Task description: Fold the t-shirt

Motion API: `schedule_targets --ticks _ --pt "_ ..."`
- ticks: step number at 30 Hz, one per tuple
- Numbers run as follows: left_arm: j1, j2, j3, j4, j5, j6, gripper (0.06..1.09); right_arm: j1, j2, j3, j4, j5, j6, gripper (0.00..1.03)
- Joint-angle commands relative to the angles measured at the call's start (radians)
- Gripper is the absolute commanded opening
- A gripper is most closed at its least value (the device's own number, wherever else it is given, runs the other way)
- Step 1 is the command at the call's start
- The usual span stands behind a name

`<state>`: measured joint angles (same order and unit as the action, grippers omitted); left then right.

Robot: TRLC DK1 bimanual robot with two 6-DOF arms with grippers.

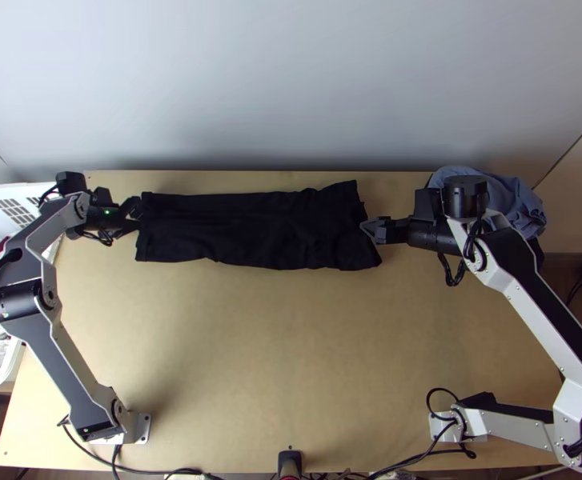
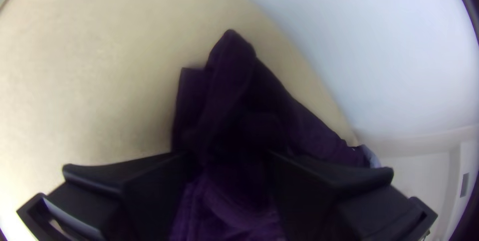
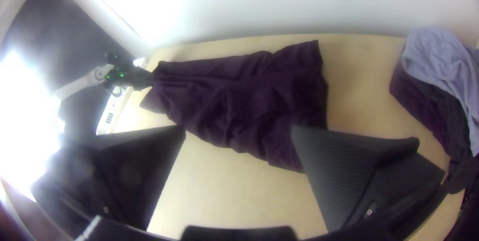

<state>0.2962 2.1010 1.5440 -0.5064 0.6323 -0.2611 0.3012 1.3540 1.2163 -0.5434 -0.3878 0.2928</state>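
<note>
On my top view, with 12 o'clock at the wall [image 1: 291, 80], the dark t-shirt [image 1: 250, 230] lies up at 12 on the table [image 1: 274, 360], in a long, wrinkly strip. My left gripper [image 1: 137, 214] is at 10, its fingers spread around the bunched end of the shirt. My right gripper [image 1: 366, 229], near 1, has its fingers wide apart, close by the other end. A blue-grey cloth heap [image 1: 515, 196] sits at 2, partly behind my right arm. The white basket [image 1: 14, 356] is at 9, with my left arm in front.
</note>
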Motion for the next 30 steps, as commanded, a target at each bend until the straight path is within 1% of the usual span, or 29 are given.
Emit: schedule_targets --ticks 1,8,12,19,24,30 --pt "-0.008 0.050 0.028 -0.058 0.010 -0.012 0.09 0.004 0.010 0.000 0.002 0.000 0.005 0.99" --pt "0.003 0.021 0.007 -0.086 0.010 -0.018 0.09 0.007 0.007 0.000 0.002 -0.002 0.009 0.99" --pt "0.031 -0.036 0.013 -0.112 -0.003 -0.029 0.09 0.013 0.008 0.000 0.002 0.000 0.009 0.99" --pt "0.064 -0.159 0.036 -0.250 -0.008 0.010 0.09 0.016 0.013 -0.027 0.026 0.000 0.014 0.99" --pt "0.061 -0.216 0.062 -0.348 -0.034 0.049 0.09 0.021 0.008 -0.054 0.036 0.000 0.014 0.99" --pt "-0.003 -0.240 0.119 -0.431 -0.085 0.056 0.09 0.024 0.008 -0.078 0.043 0.000 0.014 0.99"
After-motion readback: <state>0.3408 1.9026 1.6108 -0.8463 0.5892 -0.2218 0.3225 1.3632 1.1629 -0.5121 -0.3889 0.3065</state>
